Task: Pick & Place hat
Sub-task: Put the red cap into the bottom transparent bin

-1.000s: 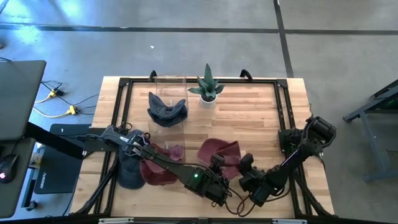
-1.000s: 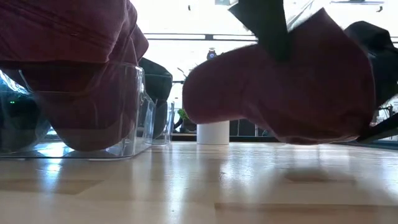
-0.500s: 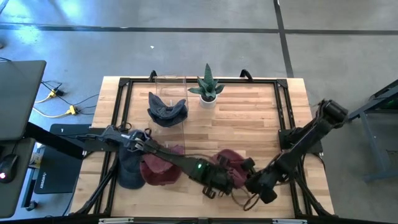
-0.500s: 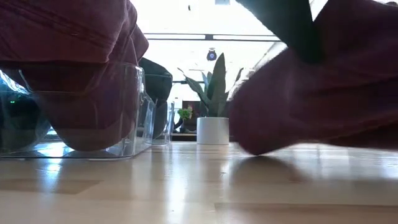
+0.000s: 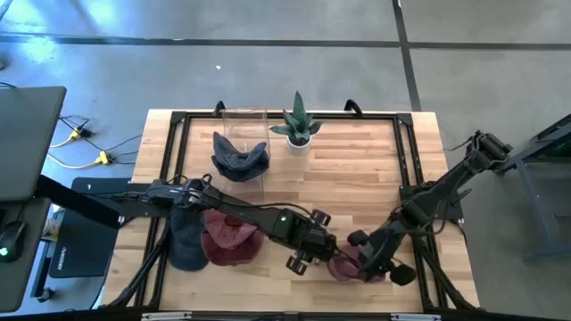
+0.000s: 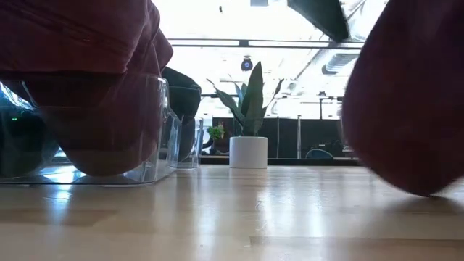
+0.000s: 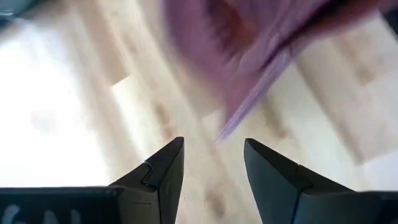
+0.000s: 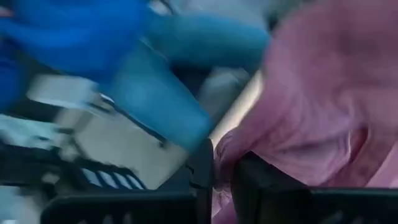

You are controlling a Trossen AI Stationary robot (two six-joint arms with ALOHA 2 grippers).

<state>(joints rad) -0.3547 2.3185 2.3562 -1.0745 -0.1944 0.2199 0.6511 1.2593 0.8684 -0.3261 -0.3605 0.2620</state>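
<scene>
A maroon hat (image 5: 343,268) (image 6: 413,109) hangs bunched near the table's near edge, right of the middle, with my right gripper (image 5: 359,264) (image 8: 222,155) shut on it. My left gripper (image 5: 300,263) (image 7: 212,142) stands open just left of it, pointing down, with nothing between its fingers; the hat (image 7: 249,37) shows beyond them. A second maroon hat (image 5: 227,245) and a blue hat (image 5: 183,251) lie at the near left. A dark blue hat (image 5: 239,159) sits in a clear container (image 5: 243,120) at the far side. My right gripper pinches a fold of the maroon hat's cloth (image 8: 225,144) between its two fingers, coming from the table's right side and slanting down. The hat hangs bunched beside and below the fingers; whether its lowest part (image 6: 428,190) touches the table I cannot tell.
A potted plant (image 5: 299,129) in a white pot (image 6: 248,152) stands at the far middle. A clear bin (image 6: 109,138) holds the hats at the left. Bare wood lies across the table's middle and far right. A black frame (image 5: 406,152) runs round the tabletop.
The maroon hat has gone from the table's middle toward the near edge and the right, bunching up as my right gripper carried it along and rose, tipping from pointing down toward level. My left gripper has come off the hat and now stands beside it.
</scene>
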